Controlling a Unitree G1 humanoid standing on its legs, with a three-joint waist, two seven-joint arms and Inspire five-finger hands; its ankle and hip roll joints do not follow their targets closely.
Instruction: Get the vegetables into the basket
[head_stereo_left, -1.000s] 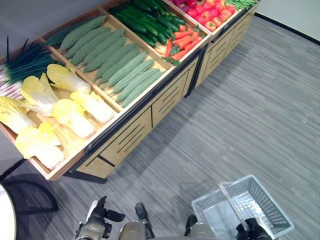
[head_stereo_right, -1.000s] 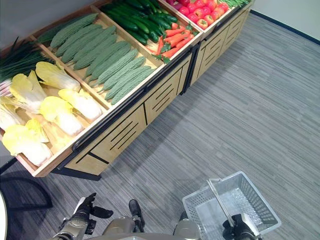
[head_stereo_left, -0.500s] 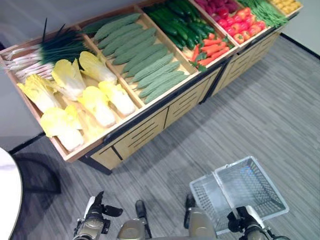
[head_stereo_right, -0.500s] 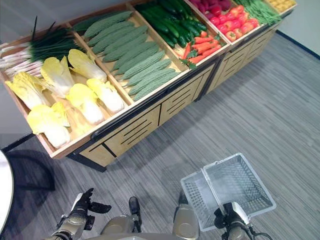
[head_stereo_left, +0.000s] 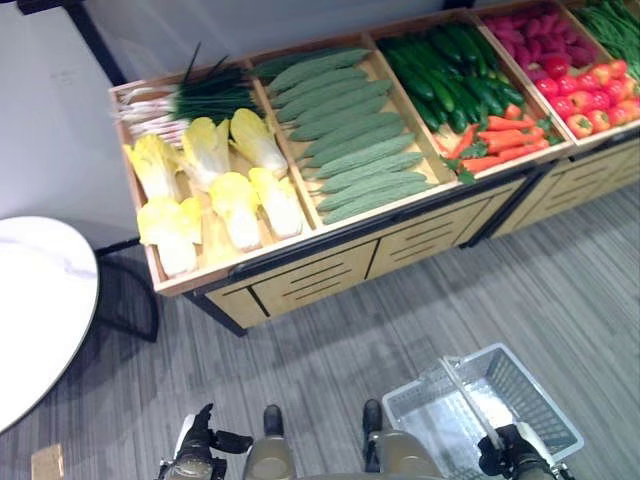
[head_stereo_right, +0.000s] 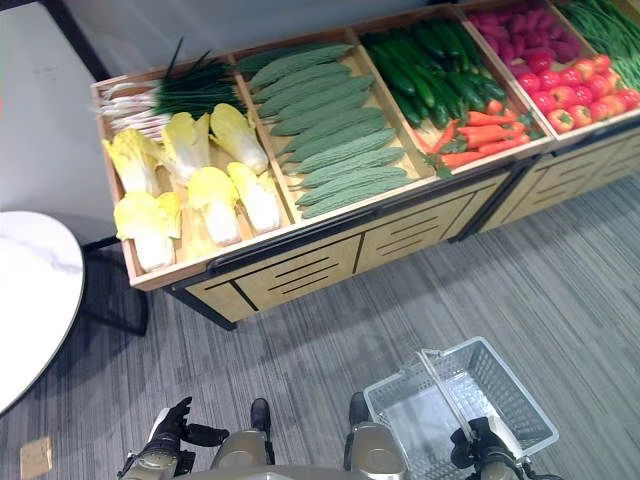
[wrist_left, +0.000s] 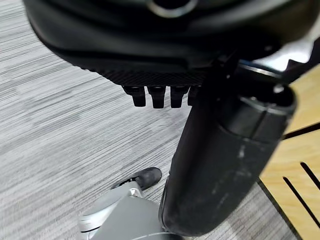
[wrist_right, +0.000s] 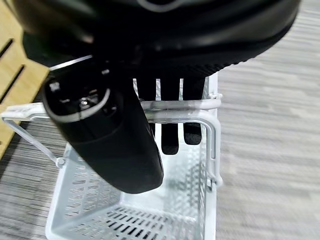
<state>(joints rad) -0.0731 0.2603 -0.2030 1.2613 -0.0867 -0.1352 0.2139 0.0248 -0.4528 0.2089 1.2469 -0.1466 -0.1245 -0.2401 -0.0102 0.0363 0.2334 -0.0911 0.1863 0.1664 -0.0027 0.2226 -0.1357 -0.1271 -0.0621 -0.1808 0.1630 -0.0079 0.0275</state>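
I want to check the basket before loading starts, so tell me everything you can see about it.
The basket is a white, rectangular mesh one that looks like plastic, with a thin bar handle raised over its opening. It is upright and empty, above the grey striped floor, in front of the vegetable stand. The right hand has its fingers hooked over the handle.

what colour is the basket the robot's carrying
White basket, seen best in the right wrist view.
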